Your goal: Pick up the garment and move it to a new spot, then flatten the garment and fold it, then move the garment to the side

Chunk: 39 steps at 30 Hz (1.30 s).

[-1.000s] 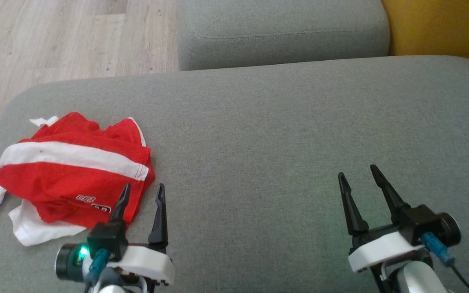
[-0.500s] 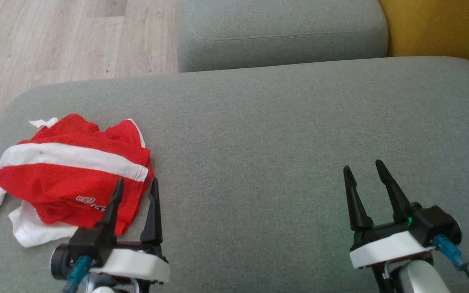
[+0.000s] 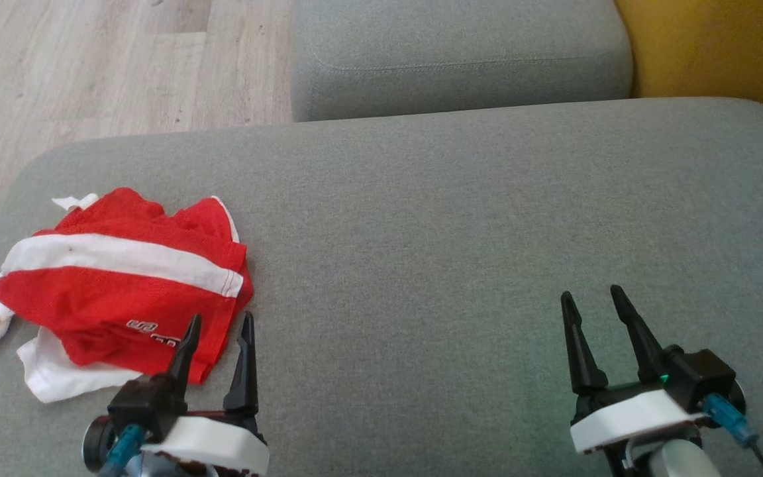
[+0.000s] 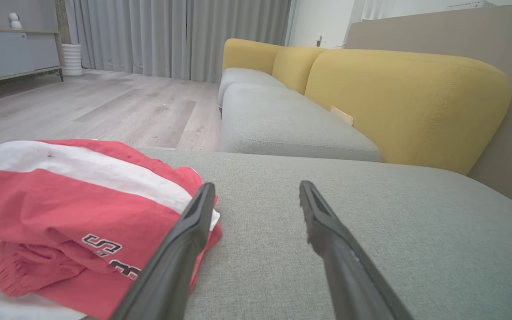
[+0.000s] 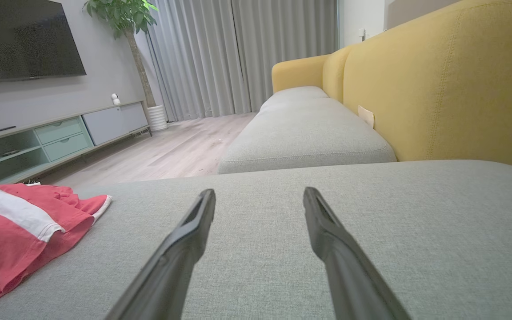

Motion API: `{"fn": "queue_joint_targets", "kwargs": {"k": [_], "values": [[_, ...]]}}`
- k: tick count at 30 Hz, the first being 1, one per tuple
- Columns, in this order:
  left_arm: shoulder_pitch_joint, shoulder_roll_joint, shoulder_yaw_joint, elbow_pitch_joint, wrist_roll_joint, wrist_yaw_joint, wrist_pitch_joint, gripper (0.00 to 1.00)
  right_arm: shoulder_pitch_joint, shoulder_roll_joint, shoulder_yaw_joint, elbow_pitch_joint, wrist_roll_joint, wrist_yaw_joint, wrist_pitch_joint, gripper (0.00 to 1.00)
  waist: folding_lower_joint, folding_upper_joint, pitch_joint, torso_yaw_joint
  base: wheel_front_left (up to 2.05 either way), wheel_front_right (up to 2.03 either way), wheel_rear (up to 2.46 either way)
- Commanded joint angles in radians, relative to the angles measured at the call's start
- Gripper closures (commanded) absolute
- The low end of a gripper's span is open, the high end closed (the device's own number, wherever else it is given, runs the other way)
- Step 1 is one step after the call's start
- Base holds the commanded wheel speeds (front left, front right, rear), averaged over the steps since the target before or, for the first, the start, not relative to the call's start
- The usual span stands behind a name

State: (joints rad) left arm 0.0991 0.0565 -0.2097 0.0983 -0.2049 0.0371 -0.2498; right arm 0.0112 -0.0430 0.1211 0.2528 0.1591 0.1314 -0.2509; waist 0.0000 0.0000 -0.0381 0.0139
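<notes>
Crumpled red-and-white garment (image 3: 116, 285) on grey sofa cushion (image 3: 454, 218), just ahead-left of left pincer (image 3: 221, 317), spread wide, empty. Right pincer (image 3: 590, 293) wide, empty, well apart from garment.

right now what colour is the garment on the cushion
Red with a broad white band and white trim, plus small dark lettering; the garment shows best in the head view.

Crumpled red-and-white garment (image 3: 116, 291), cushion's left

A broad grey fabric seat cushion (image 3: 454, 218) is noted in the foreground, with a second grey cushion (image 3: 461, 59) set just beyond it. Yellow upholstered backrests (image 5: 451, 89) are observed alongside. Pale wood-plank flooring (image 3: 90, 73) and grey pleated curtains (image 4: 171, 35) are recorded.
</notes>
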Motion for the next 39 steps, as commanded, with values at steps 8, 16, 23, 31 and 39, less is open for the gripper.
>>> {"fn": "queue_joint_targets", "kwargs": {"k": [8,16,23,31,39], "values": [[-0.042,-0.006,0.021,0.002,-0.018,0.011,-0.012,0.0,-0.038,-0.007,-0.006,-0.027,0.011,-0.001,-0.011,0.0,0.0,0.0,0.001,-0.007,0.0,0.0,0.0],[-0.048,-0.006,0.015,0.006,-0.019,0.014,-0.012,0.0,-0.035,-0.007,-0.009,-0.024,0.016,-0.001,-0.011,0.0,0.0,0.0,0.0,-0.005,0.0,0.0,0.0],[-0.054,-0.006,0.022,0.005,-0.021,0.024,-0.012,0.0,-0.034,-0.007,0.011,-0.019,0.018,-0.001,-0.011,0.0,0.0,0.0,-0.003,0.021,0.0,0.0,0.0],[-0.056,-0.006,0.042,0.01,-0.008,0.027,-0.012,0.0,-0.038,-0.007,0.048,-0.011,0.029,-0.001,-0.011,0.0,0.0,0.0,-0.011,0.087,0.0,0.0,0.0],[-0.048,-0.006,0.08,-0.001,0.006,0.034,-0.012,0.0,-0.034,-0.007,0.09,-0.006,0.047,-0.001,-0.011,0.0,0.0,0.0,-0.022,0.166,0.0,0.0,0.0]]}}
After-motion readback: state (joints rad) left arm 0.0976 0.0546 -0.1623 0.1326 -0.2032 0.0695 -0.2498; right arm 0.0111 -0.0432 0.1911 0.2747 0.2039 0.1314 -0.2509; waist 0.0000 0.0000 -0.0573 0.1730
